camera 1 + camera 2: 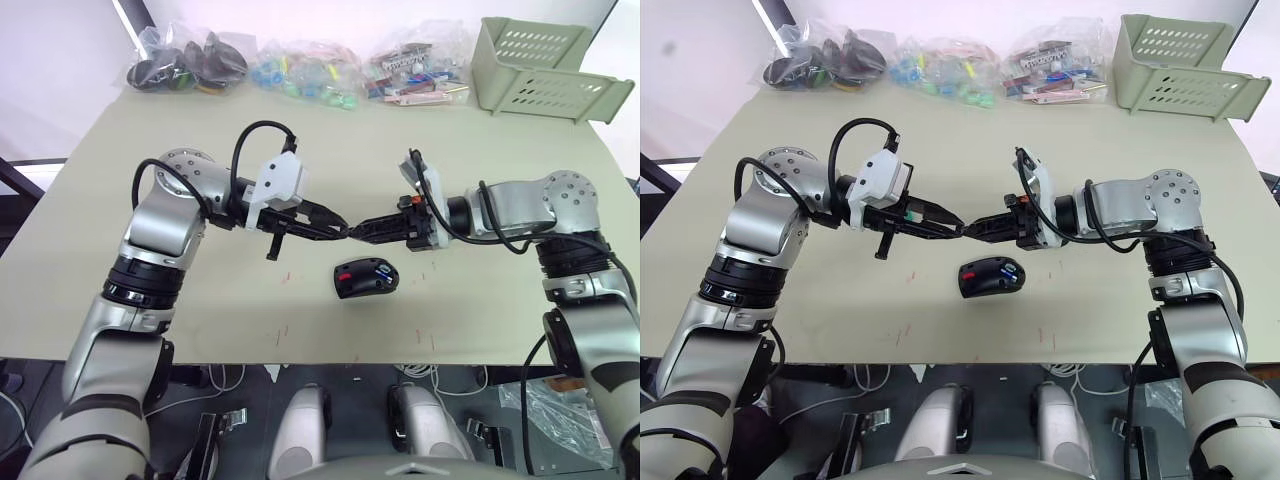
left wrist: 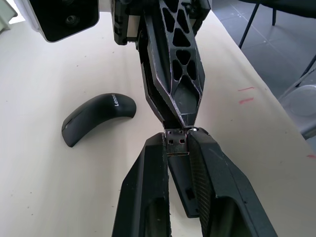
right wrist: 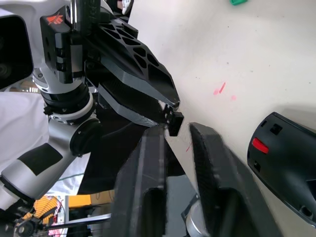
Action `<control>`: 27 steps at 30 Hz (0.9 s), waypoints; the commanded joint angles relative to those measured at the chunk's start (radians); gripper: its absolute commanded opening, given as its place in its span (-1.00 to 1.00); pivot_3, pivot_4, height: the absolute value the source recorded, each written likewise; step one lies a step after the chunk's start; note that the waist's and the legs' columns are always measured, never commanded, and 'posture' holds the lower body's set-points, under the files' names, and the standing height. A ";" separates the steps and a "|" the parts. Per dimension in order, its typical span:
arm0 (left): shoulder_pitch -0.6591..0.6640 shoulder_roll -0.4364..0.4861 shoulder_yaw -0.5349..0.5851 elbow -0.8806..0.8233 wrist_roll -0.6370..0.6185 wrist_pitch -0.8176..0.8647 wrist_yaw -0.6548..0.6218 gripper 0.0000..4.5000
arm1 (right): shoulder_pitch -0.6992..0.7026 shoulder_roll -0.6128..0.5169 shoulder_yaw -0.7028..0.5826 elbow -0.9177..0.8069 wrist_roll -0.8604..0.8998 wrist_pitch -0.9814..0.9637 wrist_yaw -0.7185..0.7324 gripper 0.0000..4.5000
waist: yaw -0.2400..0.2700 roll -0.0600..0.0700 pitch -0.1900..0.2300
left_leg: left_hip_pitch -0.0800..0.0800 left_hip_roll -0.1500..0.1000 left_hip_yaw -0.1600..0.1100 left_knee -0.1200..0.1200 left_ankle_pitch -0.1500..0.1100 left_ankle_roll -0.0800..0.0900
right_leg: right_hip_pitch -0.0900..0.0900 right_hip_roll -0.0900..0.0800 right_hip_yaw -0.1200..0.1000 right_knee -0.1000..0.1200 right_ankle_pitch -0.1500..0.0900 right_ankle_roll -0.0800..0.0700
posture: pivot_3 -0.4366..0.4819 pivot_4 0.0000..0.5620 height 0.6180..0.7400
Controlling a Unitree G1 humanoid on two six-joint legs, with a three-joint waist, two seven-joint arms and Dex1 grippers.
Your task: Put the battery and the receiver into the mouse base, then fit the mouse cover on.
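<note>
Receiver (image 2: 176, 143) mid-frame above surface (image 1: 150, 130), passing between claw tips: left claw (image 1: 340, 229) clamped on it, right claw (image 1: 362, 230) apart around it. Battery (image 1: 382, 269) already in mouse base (image 1: 365, 278). Left: insert receiver, fit mouse cover (image 2: 96, 118)

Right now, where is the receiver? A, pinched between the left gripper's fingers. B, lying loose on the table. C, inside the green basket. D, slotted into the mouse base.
A: the left wrist view shows the receiver clamped between the left gripper's fingers, held up above the mouse base.
</note>
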 commanded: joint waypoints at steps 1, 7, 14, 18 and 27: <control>-0.005 0.002 0.007 -0.021 0.007 -0.021 0.000 -0.85 | -0.009 0.007 -0.051 -0.003 0.021 -0.013 -0.018 -0.60 | 0.000 0.000 0.000 | 0.000 0.000 0.000 0.000 0.000 0.000 | 0.000 0.000 0.000 0.000 0.000 0.000 | -0.05 -0.47 1.00; -0.003 0.002 0.008 -0.025 0.012 -0.017 0.006 -0.85 | -0.008 0.018 -0.070 0.002 0.021 -0.018 -0.056 -0.60 | 0.000 0.000 0.000 | 0.000 0.000 0.000 0.000 0.000 0.000 | 0.000 0.000 0.000 0.000 0.000 0.000 | -0.05 -0.47 1.00; -0.002 0.003 0.009 -0.027 0.014 -0.004 0.021 -0.85 | -0.003 0.034 -0.084 -0.003 0.021 -0.018 -0.081 -0.60 | -0.002 0.000 0.000 | 0.000 0.000 0.000 0.000 0.000 0.000 | 0.000 0.000 0.000 0.000 0.000 0.000 | -0.05 -0.47 1.00; -0.004 0.004 0.009 -0.022 0.019 0.001 0.031 -0.85 | 0.004 0.043 -0.092 -0.009 0.021 -0.020 -0.096 -0.60 | -0.003 0.000 0.000 | 0.000 0.000 0.000 0.000 0.000 0.000 | 0.000 0.000 0.000 0.000 0.000 0.000 | -0.05 -0.47 1.00; -0.015 -0.004 0.005 -0.004 0.039 0.004 0.045 -0.85 | 0.013 0.061 -0.112 -0.012 0.021 -0.029 -0.130 -0.60 | -0.018 0.000 0.000 | 0.000 0.000 0.000 0.000 0.000 0.000 | 0.000 0.000 0.000 0.000 0.000 0.000 | -0.05 -0.47 1.00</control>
